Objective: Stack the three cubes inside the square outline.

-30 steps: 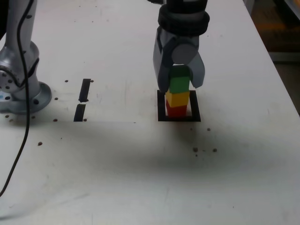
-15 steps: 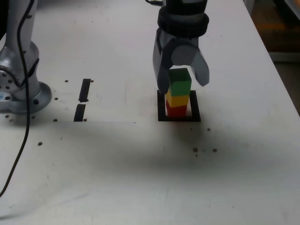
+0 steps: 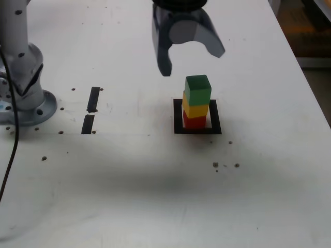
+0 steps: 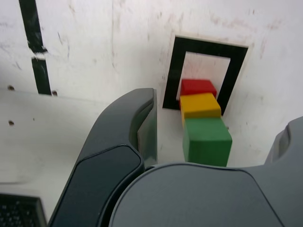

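Pincer (image 3: 192, 62) now risen clear of green cube (image 3: 197, 90), jaws spread, above speckled white table (image 3: 155, 181).

Your exterior view looks down across the counter (image 3: 155, 196) from its near edge, fairly far back, your wrist view looks steeply down past the pincer (image 4: 213, 156), close in, both share the block stack (image 3: 197, 102) and taped square (image 3: 178, 116).
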Tool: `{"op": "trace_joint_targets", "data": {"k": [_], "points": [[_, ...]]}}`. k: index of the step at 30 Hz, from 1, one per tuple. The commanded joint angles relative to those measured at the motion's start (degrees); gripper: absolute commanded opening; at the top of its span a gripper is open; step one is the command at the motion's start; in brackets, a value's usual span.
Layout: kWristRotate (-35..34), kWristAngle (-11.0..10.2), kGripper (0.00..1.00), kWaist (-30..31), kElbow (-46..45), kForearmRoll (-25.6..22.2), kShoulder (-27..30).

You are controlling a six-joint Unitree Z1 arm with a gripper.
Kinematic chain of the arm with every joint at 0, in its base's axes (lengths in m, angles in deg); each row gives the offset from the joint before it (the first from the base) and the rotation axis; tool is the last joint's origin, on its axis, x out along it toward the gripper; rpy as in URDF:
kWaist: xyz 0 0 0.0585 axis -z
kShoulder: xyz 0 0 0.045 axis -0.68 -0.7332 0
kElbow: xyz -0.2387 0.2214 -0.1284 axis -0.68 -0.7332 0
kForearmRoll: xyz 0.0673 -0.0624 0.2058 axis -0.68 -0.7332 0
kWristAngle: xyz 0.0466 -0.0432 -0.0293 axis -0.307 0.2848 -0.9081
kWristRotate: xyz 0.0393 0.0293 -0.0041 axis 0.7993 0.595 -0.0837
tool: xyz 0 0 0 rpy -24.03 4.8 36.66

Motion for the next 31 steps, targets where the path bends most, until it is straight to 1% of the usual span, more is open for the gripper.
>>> {"op": "trace_joint_targets", "data": {"k": [1, 3, 6, 10, 12, 17, 24, 27, 31], "points": [[-0.18, -0.67, 0.95, -0.34, -2.42, -0.08, 2.69], [-0.21, -0.69, 0.95, -0.78, -5.03, 0.06, 4.16], [-0.23, -0.18, 0.95, -1.63, -9.86, 0.71, 6.00], [-0.23, 0.74, 0.95, -2.80, -18.13, 3.68, 8.62], [-0.23, 1.14, 0.95, -3.40, -23.23, 6.38, 10.19], [0.37, 2.08, 0.95, -3.88, -32.35, 13.34, 12.36], [4.06, 4.96, 0.95, -3.88, -42.60, 24.92, 13.44], [5.67, 5.46, 0.95, -3.88, -44.99, 28.02, 13.70], [7.73, 6.25, 0.95, -3.88, -46.48, 30.01, 14.05]]}}
